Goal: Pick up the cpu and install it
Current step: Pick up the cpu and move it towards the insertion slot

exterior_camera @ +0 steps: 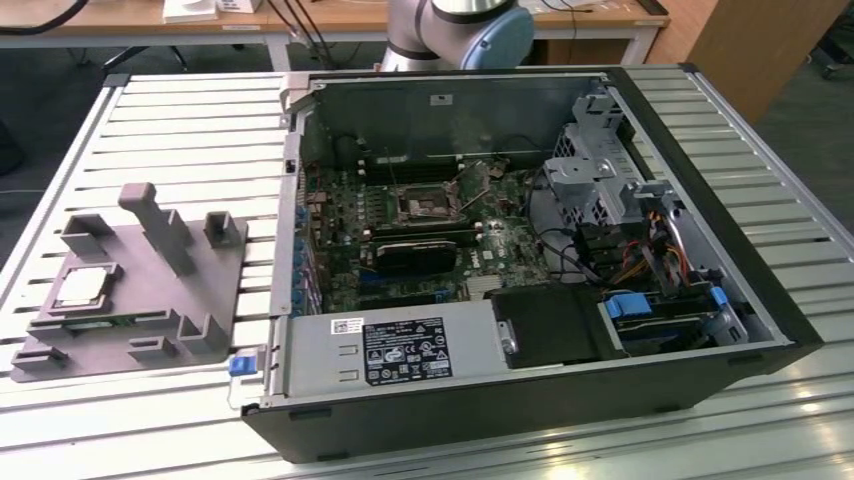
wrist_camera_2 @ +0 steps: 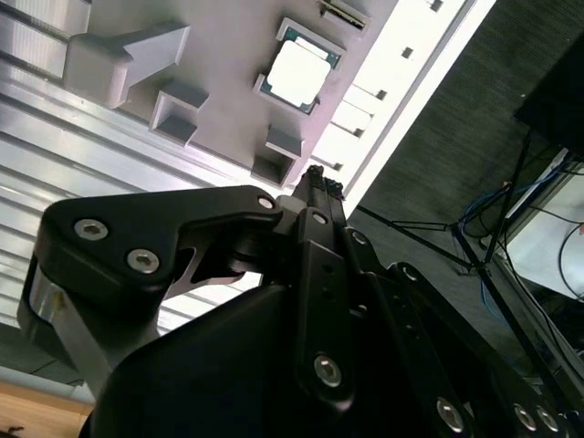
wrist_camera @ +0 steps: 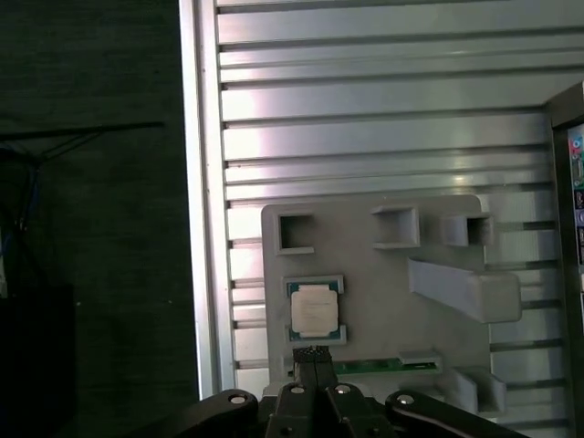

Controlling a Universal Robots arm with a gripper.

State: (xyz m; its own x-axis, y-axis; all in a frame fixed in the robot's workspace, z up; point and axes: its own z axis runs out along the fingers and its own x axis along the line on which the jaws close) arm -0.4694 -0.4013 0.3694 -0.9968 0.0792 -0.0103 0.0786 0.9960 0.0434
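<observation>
Silver cpu (wrist_camera: pixel 317 310), grey holder (wrist_camera: pixel 383 297), black end effector (wrist_camera: pixel 313 352).

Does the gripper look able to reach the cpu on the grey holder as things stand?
Probably yes: the cpu lies uncovered in a recess of the grey holder, the gripper close by with nothing between. Its shut fingers would need opening.

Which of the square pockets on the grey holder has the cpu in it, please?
The pocket nearest the gripper in the first wrist view: the silver-topped cpu lies flat in it, while the grey holder's other square pockets look empty.
</observation>
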